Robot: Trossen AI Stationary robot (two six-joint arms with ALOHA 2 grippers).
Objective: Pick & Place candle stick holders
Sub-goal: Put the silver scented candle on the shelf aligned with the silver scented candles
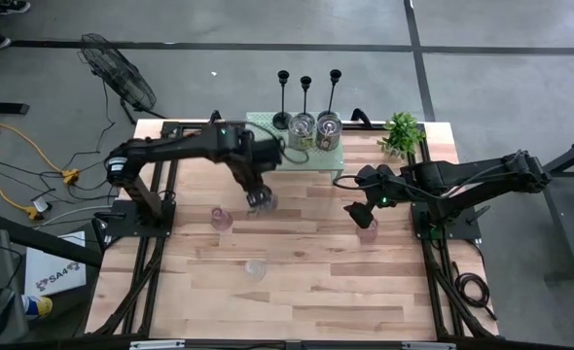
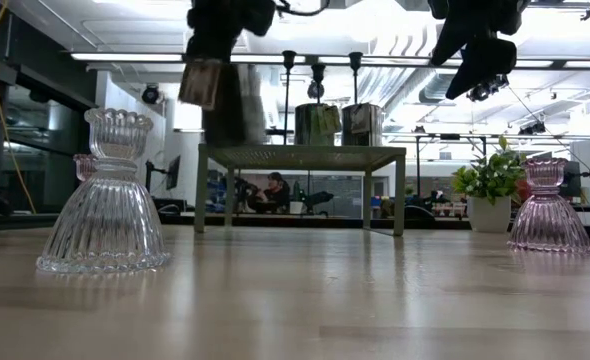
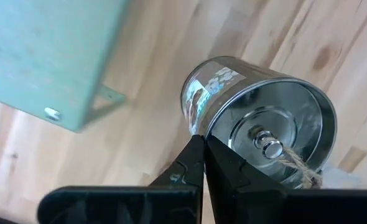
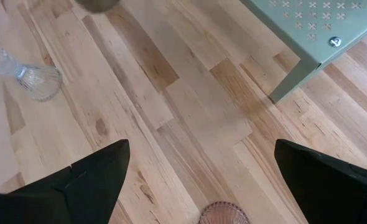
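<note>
My left gripper [image 1: 260, 197] is shut on a silvery jar [image 3: 258, 118] and holds it above the table in front of the pale green shelf [image 1: 297, 151]. Two more silvery jars [image 1: 302, 126] [image 1: 329, 125] stand on the shelf, and three black candlesticks [image 1: 306, 97] stand on it too. My right gripper [image 1: 363, 209] hangs open above a pink glass cup [image 1: 368, 231] that stands on its wide base. Another pink cup [image 1: 222, 219] and a clear one [image 1: 256, 268] stand on the table to the left. My left gripper pinches the jar's rim [image 3: 203, 132] between its two shut fingers, one finger [image 3: 185, 168] outside the wall and the other over the jar's top face. The fingers come from above, pointing steeply down. The jar [image 2: 201, 82] hangs below them, slightly tilted, clear of the table.
A small leafy plant [image 1: 401, 134] stands at the table's far right corner beside the shelf. The shelf's legs [image 2: 399, 205] stand on the far half of the table. Bare wood [image 1: 297, 301] lies toward the near edge.
</note>
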